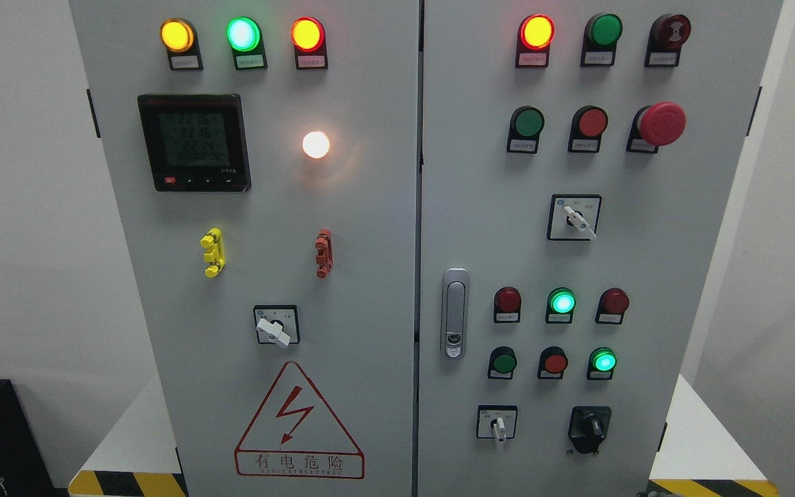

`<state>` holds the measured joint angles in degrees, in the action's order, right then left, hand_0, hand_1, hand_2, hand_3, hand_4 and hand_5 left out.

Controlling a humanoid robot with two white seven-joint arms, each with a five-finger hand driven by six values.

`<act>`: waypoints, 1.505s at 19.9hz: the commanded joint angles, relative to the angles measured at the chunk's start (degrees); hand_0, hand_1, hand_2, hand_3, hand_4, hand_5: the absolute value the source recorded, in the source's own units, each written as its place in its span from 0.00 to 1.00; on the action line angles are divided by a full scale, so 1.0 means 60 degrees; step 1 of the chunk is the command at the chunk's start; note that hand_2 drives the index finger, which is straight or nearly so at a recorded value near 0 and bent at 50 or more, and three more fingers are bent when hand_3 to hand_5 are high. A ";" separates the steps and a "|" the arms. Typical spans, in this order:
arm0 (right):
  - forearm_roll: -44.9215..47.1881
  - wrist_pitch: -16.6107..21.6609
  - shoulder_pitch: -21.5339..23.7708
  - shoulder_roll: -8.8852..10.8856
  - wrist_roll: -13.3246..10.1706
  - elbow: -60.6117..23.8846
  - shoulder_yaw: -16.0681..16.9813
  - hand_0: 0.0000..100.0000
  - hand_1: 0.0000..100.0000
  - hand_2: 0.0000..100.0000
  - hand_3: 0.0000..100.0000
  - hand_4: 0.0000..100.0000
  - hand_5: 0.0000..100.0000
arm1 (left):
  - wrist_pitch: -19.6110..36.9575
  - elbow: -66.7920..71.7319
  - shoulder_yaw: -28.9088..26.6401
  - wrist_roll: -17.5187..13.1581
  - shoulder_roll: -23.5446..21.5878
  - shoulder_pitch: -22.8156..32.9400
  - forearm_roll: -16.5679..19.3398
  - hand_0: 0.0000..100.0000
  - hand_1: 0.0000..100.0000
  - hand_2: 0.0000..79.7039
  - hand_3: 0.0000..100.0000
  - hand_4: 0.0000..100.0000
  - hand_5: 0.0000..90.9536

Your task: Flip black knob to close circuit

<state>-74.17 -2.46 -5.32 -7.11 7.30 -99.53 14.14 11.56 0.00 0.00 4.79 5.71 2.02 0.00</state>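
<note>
The black knob (589,428) sits at the lower right of the grey cabinet's right door (646,262), its handle pointing roughly straight up. To its left is a small white selector switch (499,424). Neither of my hands nor either arm shows anywhere in the head view.
The right door carries red and green pushbuttons, a red mushroom stop button (661,124), a white selector (577,219) and a metal door latch (454,312). The left door (370,276) has a meter (194,141), indicator lamps, another white selector (275,328) and a red warning triangle (299,424).
</note>
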 commanded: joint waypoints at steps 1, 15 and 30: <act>-0.0557 -0.0204 -0.0402 -0.0118 0.0013 -0.0214 -0.0086 0.00 0.05 0.78 0.94 0.76 0.75 | -0.0007 0.0205 0.0190 0.0007 0.0000 0.0000 0.0205 0.00 0.00 0.00 0.00 0.00 0.00; -0.1027 -0.0629 -0.0929 -0.0147 0.0043 0.0167 -0.0584 0.00 0.06 0.77 0.94 0.76 0.75 | -0.0007 0.0205 0.0205 0.0007 0.0000 0.0000 0.0205 0.00 0.00 0.00 0.00 0.00 0.00; -0.1349 -0.0791 -0.1500 -0.0162 0.0277 0.0752 -0.0584 0.00 0.08 0.77 0.94 0.75 0.75 | -0.0007 0.0205 0.0205 0.0007 0.0000 0.0000 0.0205 0.00 0.00 0.00 0.00 0.00 0.00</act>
<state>-81.64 -7.09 -13.15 -7.99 8.93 -97.14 13.00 11.56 0.00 0.00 4.79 5.71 2.02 0.00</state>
